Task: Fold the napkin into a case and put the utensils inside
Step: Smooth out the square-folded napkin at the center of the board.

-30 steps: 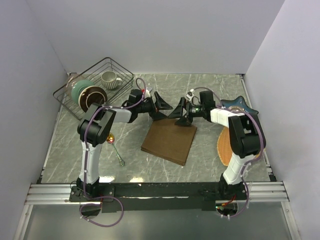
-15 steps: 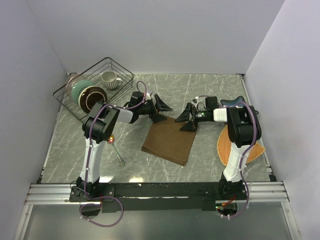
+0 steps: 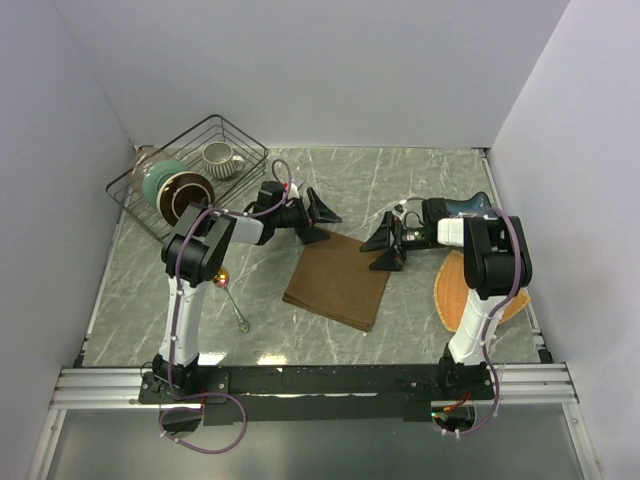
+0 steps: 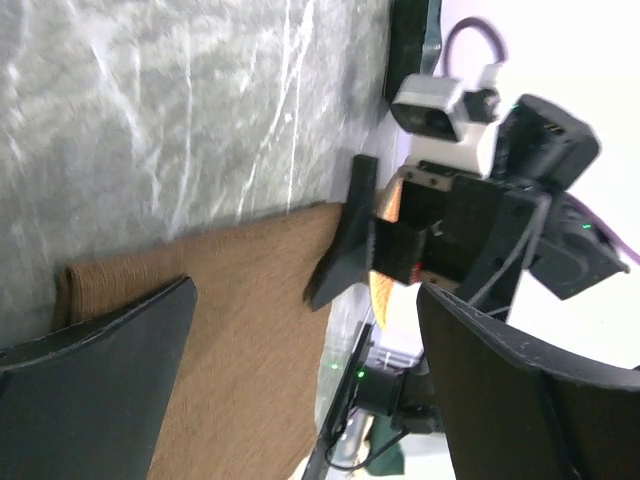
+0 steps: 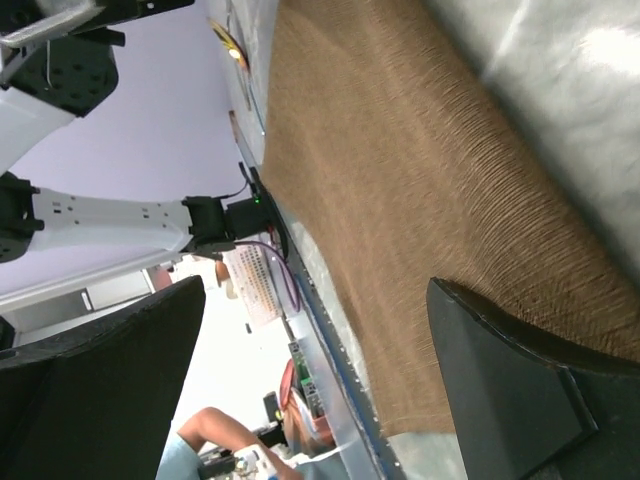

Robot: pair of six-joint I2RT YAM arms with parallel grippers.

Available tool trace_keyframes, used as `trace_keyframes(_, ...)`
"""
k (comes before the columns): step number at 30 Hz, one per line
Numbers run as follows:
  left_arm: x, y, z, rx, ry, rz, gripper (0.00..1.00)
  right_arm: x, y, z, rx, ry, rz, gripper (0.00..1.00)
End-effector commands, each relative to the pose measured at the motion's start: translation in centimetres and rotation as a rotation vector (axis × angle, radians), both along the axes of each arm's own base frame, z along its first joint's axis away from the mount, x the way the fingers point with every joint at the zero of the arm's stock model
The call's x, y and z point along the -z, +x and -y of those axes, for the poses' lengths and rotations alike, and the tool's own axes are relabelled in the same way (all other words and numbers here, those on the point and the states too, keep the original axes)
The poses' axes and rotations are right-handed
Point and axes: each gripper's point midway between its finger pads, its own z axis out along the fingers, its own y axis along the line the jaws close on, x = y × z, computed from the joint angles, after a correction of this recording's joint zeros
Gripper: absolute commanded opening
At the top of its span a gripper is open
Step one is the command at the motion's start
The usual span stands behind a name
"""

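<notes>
Now the plain dark-brown square cloth napkin [image 3: 337, 282] lies flat in the centre of the grey marbled desk [image 3: 420, 175]. The left jaws stand wide at its upper left corner, and the right jaws stand wide at its upper right corner. Both hold nothing; whether they touch the cloth I cannot tell. The slim silver-handled metal utensil lies on the desk left of the napkin, apart from it. The black wire basket [image 3: 190, 150] stands at the upper left.
</notes>
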Motion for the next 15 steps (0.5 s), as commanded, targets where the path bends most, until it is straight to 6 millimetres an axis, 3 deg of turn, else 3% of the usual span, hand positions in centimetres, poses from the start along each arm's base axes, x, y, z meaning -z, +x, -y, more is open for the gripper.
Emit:
trace_keyframes(1,-5.3,-1.6,0.2,0.064,-0.029,0.130,0.99,-5.1,0.6,-0.2,0.029,0.016,0.102,1.00)
trace_keyframes(3,-5.9,-3.7,0.2,0.107,-0.031,0.130,0.99,-6.2,0.8,-0.8,0.032,0.023,0.134,1.00)
trace_keyframes(4,-7.1,-4.6,0.0,0.121,-0.029,0.140,0.99,-6.8,0.8,-1.1,0.040,0.026,0.129,1.00)
trace_keyframes(6,-6.5,-6.9,-0.5,0.155,-0.008,0.114,0.99,-7.0,0.8,-2.0,0.030,0.025,0.144,1.00)
trace_keyframes(7,-7.2,-7.8,-0.7,0.163,-0.013,0.117,0.99,-6.8,0.8,-2.2,0.037,0.024,0.131,1.00)
trace_keyframes(11,-4.3,-11.5,-2.1,0.173,0.024,0.016,0.99,-4.5,0.9,-2.9,0.030,0.005,0.099,1.00)
trace_keyframes(15,-0.8,-12.8,-3.3,0.181,0.092,-0.017,0.99,-1.0,0.8,-2.4,0.021,-0.069,0.065,1.00)
